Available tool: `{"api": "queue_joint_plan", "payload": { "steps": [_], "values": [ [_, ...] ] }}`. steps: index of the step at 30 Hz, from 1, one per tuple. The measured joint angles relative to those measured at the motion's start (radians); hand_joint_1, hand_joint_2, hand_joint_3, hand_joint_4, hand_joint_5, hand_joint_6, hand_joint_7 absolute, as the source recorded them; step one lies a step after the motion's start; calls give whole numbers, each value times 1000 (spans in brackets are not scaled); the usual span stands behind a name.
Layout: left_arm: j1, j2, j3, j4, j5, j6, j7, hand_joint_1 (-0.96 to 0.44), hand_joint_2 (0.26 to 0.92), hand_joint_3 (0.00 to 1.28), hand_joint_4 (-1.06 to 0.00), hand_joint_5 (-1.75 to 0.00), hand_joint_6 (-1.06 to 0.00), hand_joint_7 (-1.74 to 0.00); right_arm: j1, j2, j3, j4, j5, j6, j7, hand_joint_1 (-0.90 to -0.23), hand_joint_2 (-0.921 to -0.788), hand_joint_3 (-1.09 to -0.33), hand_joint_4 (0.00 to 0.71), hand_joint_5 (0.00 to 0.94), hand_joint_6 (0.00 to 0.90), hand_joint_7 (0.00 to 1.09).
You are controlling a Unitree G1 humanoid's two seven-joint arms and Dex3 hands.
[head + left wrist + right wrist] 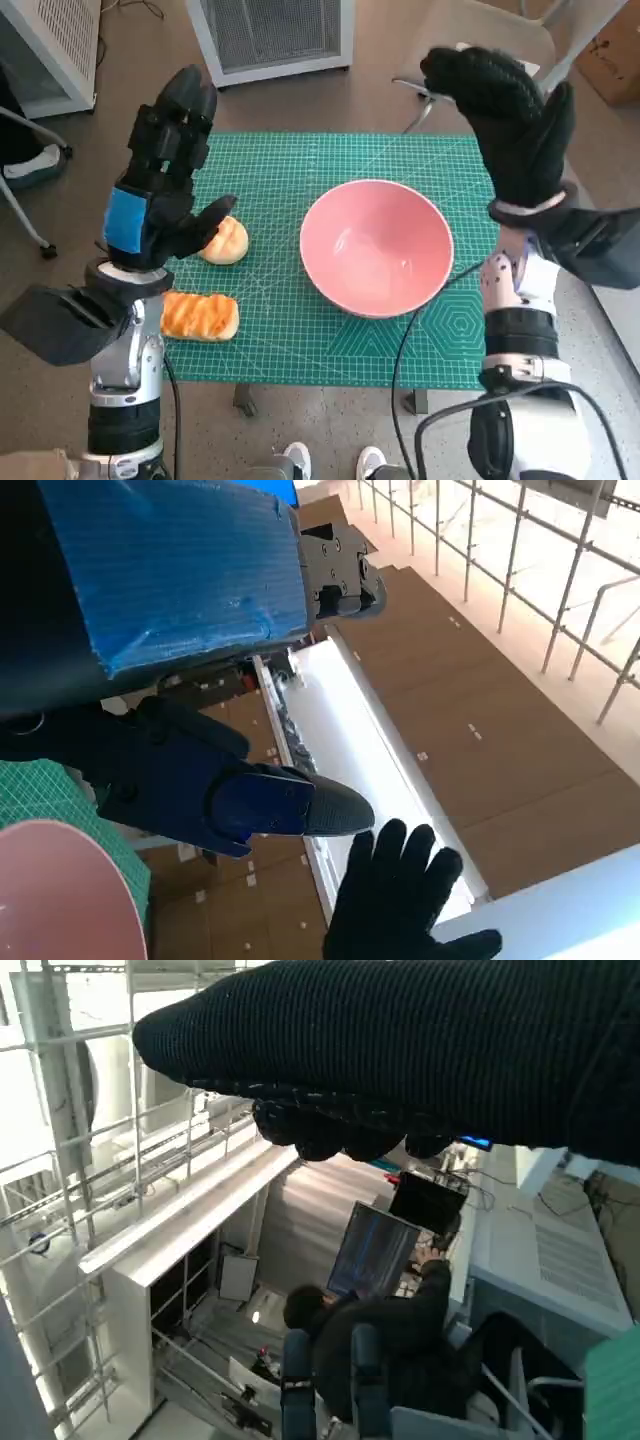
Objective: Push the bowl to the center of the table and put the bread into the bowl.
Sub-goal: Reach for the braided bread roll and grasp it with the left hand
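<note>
A pink bowl (376, 245) stands empty on the green mat (280, 330), right of its middle; its rim also shows in the left wrist view (60, 900). A round bread roll (227, 242) lies left of the bowl. A longer glazed bread (200, 315) lies near the mat's front left edge. My left hand (165, 175) is raised above the mat's left side, fingers apart, holding nothing; its thumb hangs high over the roll. My gloved right hand (510, 115) is raised above the mat's far right corner, fingers spread, empty.
A white cabinet (275, 35) stands beyond the table's far edge. A chair leg (25, 215) and a shoe (35, 160) show at the left. Cables (405, 340) hang over the front edge. A person sits at a screen (375, 1250) in the right wrist view.
</note>
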Motion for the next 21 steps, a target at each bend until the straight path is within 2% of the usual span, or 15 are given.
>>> {"api": "queue_joint_plan", "payload": {
  "steps": [8,13,17,21],
  "values": [
    [0,31,-1,0,27,-10,-16,-497,921,222,-67,-2,1,-396,32,-1,15,-84,34,26,20,-656,-921,-696,253,3,304,109],
    [1,38,0,-4,32,-9,-17,-494,913,216,-59,-1,1,-378,41,-2,24,-104,35,38,20,-652,-921,-696,252,3,299,112],
    [45,155,-1,-130,161,134,-46,-494,897,135,-33,-1,0,-342,42,0,28,-106,34,37,20,-643,-921,-704,248,1,290,113],
    [88,284,8,-267,259,289,-90,-455,848,81,-22,-1,-36,-359,42,-8,25,-107,35,36,20,-641,-921,-713,247,0,286,118]
  ]
}}
